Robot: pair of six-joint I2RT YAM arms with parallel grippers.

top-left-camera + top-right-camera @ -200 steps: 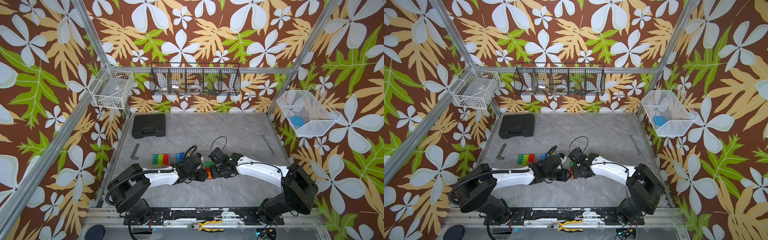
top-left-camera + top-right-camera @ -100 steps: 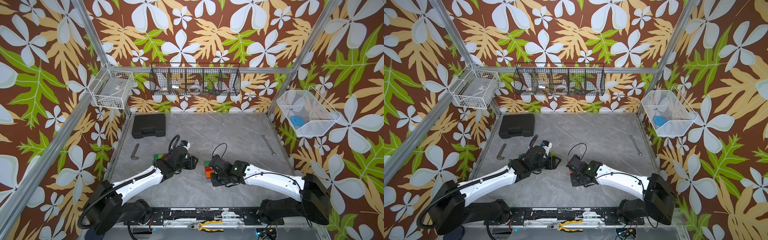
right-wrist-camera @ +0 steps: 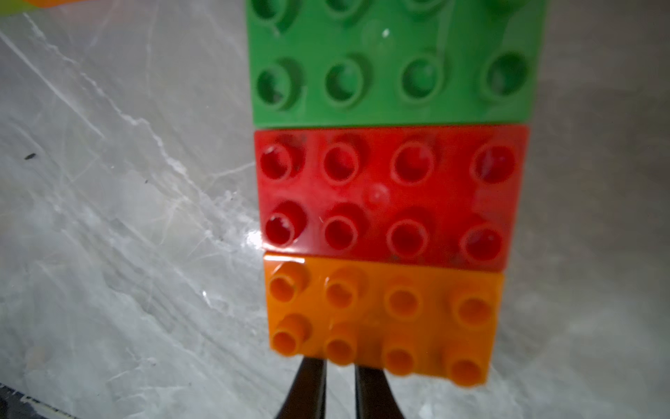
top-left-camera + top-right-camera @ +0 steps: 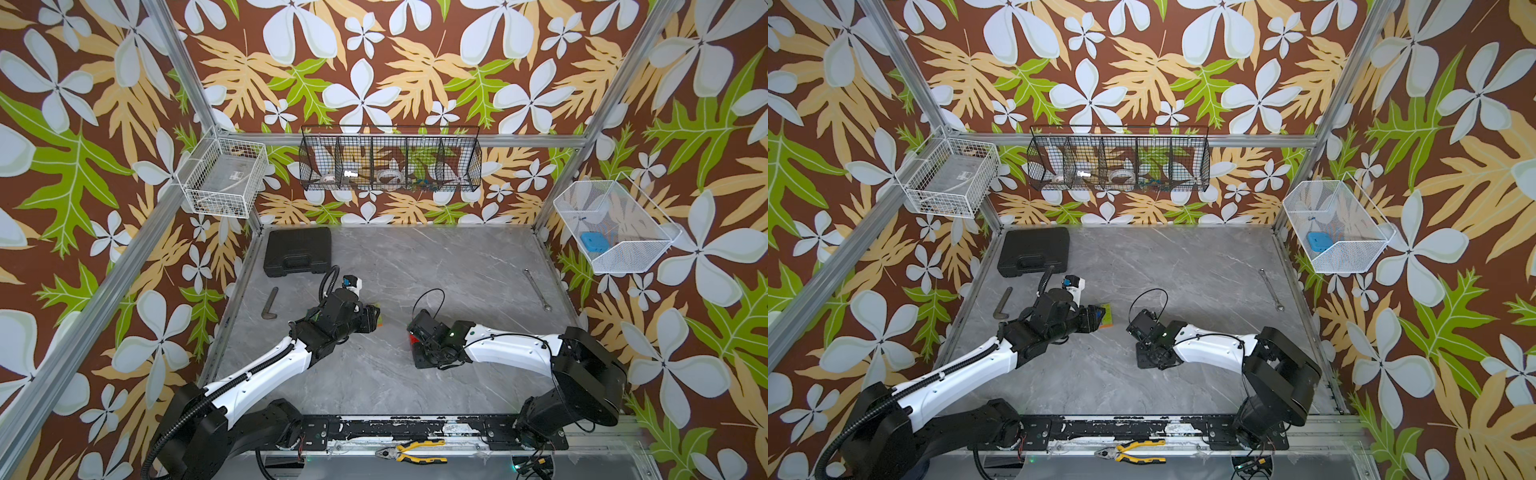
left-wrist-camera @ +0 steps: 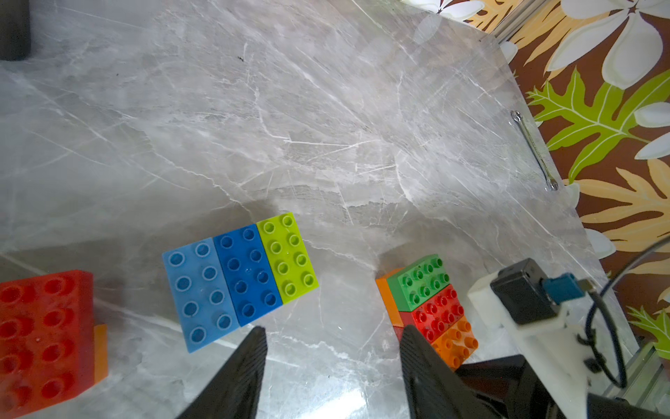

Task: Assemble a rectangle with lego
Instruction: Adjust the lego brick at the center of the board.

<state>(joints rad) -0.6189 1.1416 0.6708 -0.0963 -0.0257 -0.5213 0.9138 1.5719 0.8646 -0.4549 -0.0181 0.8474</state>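
grey marble desk (image 4: 436,266) inside a cell papered with large flowers and leaves. the left arm (image 4: 257,374) and right arm (image 4: 507,353) reach in from the desk's front edge and cover most of the bricks in both top views.

the lego lies in three clusters around the middle of the desk, seen best in the left wrist view. a flat row (image 5: 239,279) of light blue, dark blue and lime bricks sits side by side, touching. a red block (image 5: 43,337) resting on an orange piece lies apart on one side of it. a strip (image 5: 431,304) of green, red and orange bricks on an orange under-layer lies apart on the other side.

the left gripper (image 5: 333,328) is spread wide and empty, over bare desk between the row and the strip.

the right gripper (image 3: 340,364) has its fingers nearly together with a slim gap and nothing visible in it. their tips vanish behind the orange brick (image 3: 380,319) at the strip's end.

a black case (image 4: 297,251) lies in the back left corner. a wrench (image 4: 536,289) lies along the right edge.
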